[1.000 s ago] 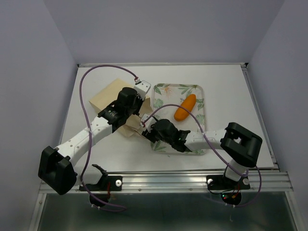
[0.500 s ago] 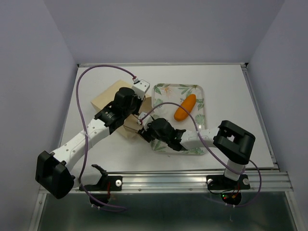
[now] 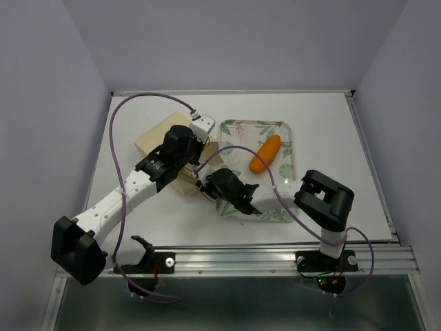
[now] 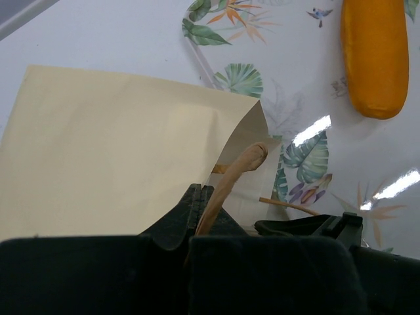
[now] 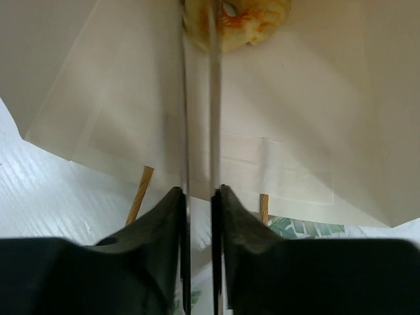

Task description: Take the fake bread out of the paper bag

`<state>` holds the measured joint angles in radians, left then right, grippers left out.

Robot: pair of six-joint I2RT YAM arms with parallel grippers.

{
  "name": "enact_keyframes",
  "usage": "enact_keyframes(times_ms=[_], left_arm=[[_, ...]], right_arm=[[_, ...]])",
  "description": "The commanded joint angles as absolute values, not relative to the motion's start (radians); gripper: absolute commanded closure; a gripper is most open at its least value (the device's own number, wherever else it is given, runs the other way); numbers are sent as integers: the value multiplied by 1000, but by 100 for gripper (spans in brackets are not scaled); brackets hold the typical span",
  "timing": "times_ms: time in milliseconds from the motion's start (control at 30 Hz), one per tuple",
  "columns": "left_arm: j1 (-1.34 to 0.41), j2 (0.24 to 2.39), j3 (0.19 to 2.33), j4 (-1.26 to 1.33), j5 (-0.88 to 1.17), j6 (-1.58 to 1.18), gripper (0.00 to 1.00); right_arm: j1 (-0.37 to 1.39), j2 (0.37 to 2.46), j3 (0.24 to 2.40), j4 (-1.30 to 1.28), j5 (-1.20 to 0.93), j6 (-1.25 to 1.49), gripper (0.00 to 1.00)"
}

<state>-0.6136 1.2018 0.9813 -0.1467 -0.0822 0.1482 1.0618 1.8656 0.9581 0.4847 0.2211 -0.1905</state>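
The tan paper bag (image 3: 155, 138) lies on its side left of the tray, its mouth toward the tray. My left gripper (image 3: 195, 153) is shut on the bag's brown loop handle (image 4: 239, 170) at the upper lip of the mouth, seen in the left wrist view (image 4: 200, 190). My right gripper (image 3: 207, 181) reaches into the mouth, its jaws a narrow gap apart (image 5: 198, 39). A golden ring-shaped bun (image 5: 246, 23) lies inside the bag right at its fingertips. The long orange loaf (image 3: 265, 153) lies on the tray, also in the left wrist view (image 4: 374, 56). The other bread pieces are hidden.
The leaf-patterned white tray (image 3: 238, 127) sits mid-table with the right arm stretched across its near left part. The bag's second handle ends (image 5: 139, 193) hang at the lower lip. Purple cables loop over both arms. Walls enclose the table on three sides.
My right arm has slid left across the tray, pushing its gripper into the bag's mouth. My left arm shifted slightly, still holding the bag's lip.
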Motion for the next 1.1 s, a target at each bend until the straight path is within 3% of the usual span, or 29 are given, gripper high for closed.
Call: enact_keyframes(times_ms=[0,167,300,900,1067], left_arm=[[-620,1196,986,-95,-61,140,100],[-618,1201,983,-94,-90,138,100],[-620,1204,970,-86,-123,135,100],[-618,1253,982,-55,-179,152,100],[-617,1249,989,-41,-184,163,100]], right_arm=[[1071,1859,1009,549,250,-219,77],[1071,1792,988,532,229,-189,94],[1071,1708,963,517,245,-153,99],[1071,1197,772,198,308,123,99],[1071,1059,707,7,350,190,99]])
